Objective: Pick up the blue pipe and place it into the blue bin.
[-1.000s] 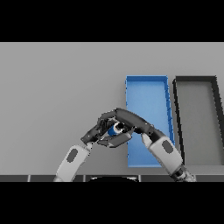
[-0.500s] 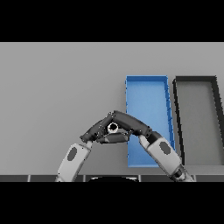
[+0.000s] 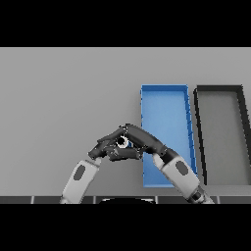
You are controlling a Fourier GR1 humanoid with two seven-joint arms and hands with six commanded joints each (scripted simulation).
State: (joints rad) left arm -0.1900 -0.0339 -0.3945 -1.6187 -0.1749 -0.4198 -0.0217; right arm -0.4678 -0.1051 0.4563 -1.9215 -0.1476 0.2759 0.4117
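A plain grey table (image 3: 63, 98) fills the whole head view, its surface smooth, matte and evenly lit, with no hard shadows or glare. No wall, floor or window shows beyond it. Along the lower edge of the scene the table ends in a straight front edge, below which a narrow dark strip runs across. At the right side a black bin (image 3: 198, 122) rests on the table, its inside grey.

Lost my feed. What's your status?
Both hands closed round blue pipe, just left of blue bin. Pipe not binned. Nothing blocking.
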